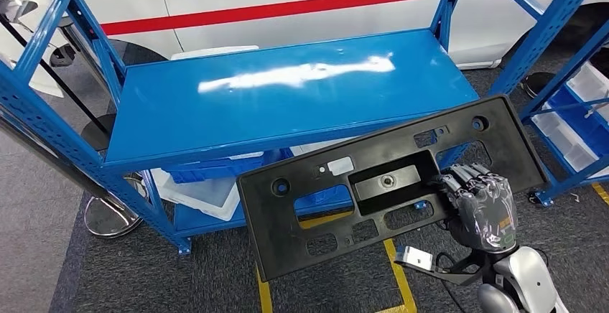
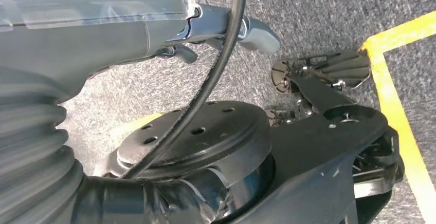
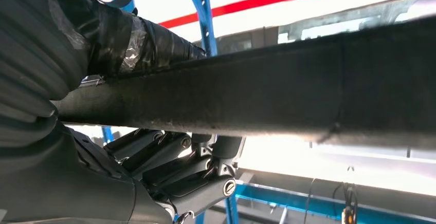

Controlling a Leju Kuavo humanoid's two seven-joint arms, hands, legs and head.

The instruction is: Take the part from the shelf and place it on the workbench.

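The right hand (image 1: 480, 202) gripped the black plastic part (image 1: 373, 184) near its lower right edge, fingers (image 3: 175, 165) over its upper face, holding it tilted in the air in front of the blue shelf (image 1: 287, 90). The left hand (image 2: 226, 29) hung over grey carpet (image 2: 319, 13) with fingers extended, holding nothing. Yellow floor tape (image 1: 398, 263) ran below the part. A white vehicle with a red stripe (image 1: 301, 4) stood behind the shelf.

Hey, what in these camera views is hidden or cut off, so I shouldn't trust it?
- Right robot hand, head view: the black part hides its fingertips.
- Black part, right wrist view: shows edge-on as a dark bar, cut off by the frame.
- Lower shelf bins, head view: hidden by the blue shelf top and the part.
- Left robot hand, left wrist view: fingers partly hidden by a black cable.
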